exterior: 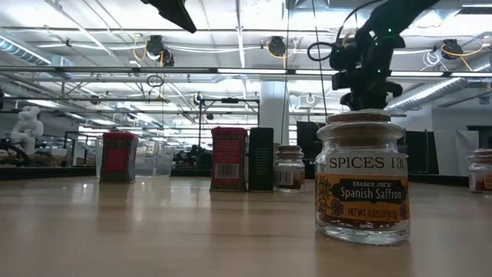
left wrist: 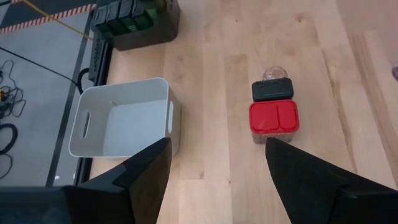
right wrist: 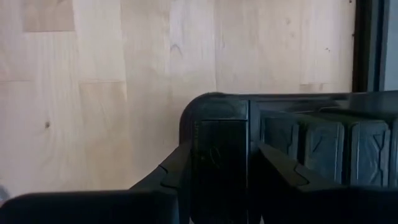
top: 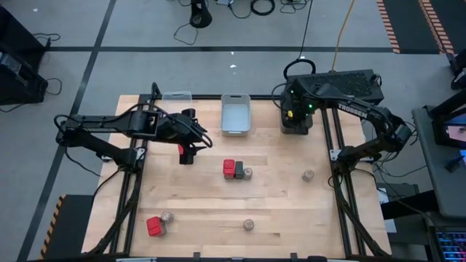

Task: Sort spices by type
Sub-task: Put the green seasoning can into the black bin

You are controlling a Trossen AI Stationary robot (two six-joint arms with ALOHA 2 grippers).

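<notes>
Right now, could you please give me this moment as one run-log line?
left claw: open, above table | right claw: around dark grey spice block in dark bin | red block, grey block, jar clustered mid-table

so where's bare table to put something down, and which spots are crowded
Free: the wooden tabletop between the centre cluster and the lone round jar on the right, and the front strip either side of the round jar at the front edge. Crowded: the red box, dark grey box and small jar mid-table, and the back edge with the white bin.
</notes>
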